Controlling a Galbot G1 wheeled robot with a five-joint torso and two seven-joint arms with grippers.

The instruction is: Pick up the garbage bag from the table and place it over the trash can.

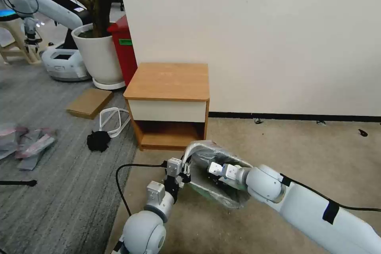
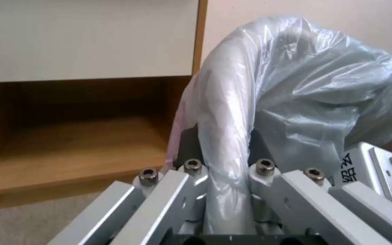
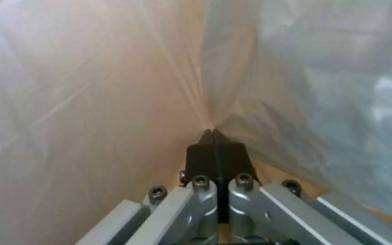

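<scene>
The cream trash can (image 1: 190,153) stands on the floor just in front of the table (image 1: 168,81), a wooden nightstand. The translucent grey garbage bag (image 1: 222,154) is draped over the can, and its film (image 2: 305,85) bulges above the rim. My left gripper (image 1: 185,171) is shut on the bag-covered rim; in the left wrist view that gripper (image 2: 223,137) has a dark pad (image 2: 189,137) on each side of the rim. My right gripper (image 1: 211,169) reaches inside the bag. In the right wrist view it (image 3: 213,132) is shut, and the bag's creases (image 3: 114,85) converge at its tips.
A large white plant pot (image 1: 99,53) and a red bin (image 1: 125,47) stand left of the nightstand. A cardboard sheet (image 1: 89,102), a white frame (image 1: 113,121), a black lump (image 1: 98,141) and a heap of pink-grey bags (image 1: 27,143) lie on the grey carpet. A wall (image 1: 278,39) rises behind.
</scene>
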